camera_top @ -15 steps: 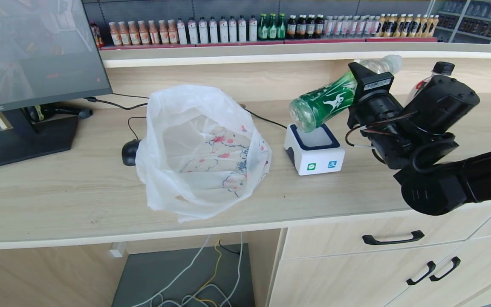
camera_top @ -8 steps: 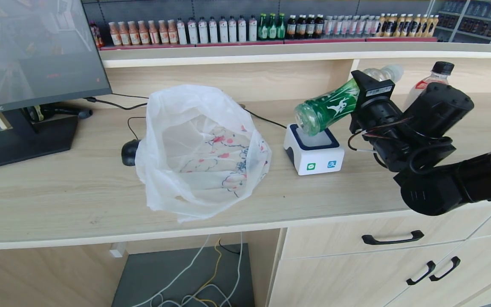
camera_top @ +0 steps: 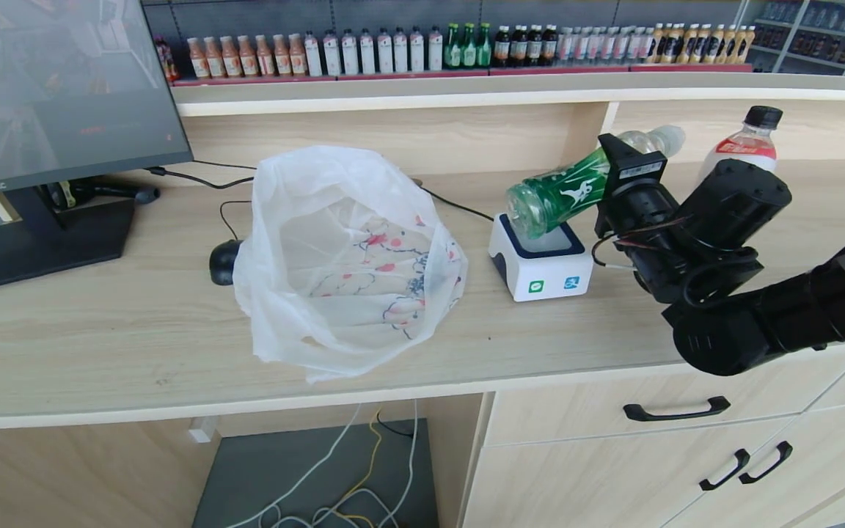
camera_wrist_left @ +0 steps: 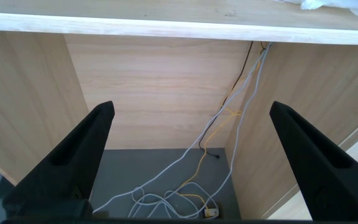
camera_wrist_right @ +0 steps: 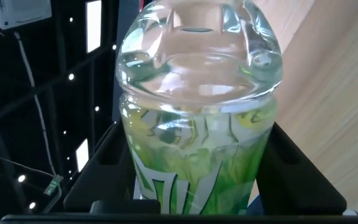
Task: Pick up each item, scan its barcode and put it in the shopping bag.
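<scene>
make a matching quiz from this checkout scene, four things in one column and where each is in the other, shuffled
1 green bottle
2 shopping bag
3 red-label bottle
4 mouse

a upright at the counter's back, far right
b held tilted over the white scanner by the right hand
c standing open, mid-counter
d beside the bag, on the monitor's side

Pairs: 1-b, 2-c, 3-a, 4-d
</scene>
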Motion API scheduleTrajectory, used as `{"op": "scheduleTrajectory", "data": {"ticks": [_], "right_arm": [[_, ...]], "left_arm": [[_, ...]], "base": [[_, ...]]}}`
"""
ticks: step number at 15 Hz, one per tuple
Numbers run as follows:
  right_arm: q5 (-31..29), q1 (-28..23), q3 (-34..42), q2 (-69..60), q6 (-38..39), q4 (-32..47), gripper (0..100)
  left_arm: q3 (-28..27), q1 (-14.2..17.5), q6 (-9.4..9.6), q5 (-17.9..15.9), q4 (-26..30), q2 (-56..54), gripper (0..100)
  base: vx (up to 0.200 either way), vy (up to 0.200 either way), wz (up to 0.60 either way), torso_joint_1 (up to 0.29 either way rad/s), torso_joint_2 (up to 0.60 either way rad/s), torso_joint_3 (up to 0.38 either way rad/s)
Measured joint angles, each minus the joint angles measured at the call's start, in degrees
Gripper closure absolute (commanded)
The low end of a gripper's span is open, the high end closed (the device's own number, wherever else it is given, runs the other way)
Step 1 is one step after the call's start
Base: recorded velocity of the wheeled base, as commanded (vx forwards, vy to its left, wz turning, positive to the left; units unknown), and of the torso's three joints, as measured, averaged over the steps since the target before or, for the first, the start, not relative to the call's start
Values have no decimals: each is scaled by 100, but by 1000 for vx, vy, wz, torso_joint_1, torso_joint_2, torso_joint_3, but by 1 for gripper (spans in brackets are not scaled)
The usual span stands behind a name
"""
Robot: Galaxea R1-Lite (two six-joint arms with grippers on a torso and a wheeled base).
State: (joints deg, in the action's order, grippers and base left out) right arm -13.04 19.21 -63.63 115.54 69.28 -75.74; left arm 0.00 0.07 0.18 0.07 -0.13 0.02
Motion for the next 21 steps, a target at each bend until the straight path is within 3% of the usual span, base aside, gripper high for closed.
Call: {"op": "scheduleTrajectory", "data": {"ticks": [21], "right_arm": [[29,10,11,100,24,-101,100]], "left_arm": [[0,2,0,-2,-2,0,0]], "base": [[0,0,0,0,0,0]]}}
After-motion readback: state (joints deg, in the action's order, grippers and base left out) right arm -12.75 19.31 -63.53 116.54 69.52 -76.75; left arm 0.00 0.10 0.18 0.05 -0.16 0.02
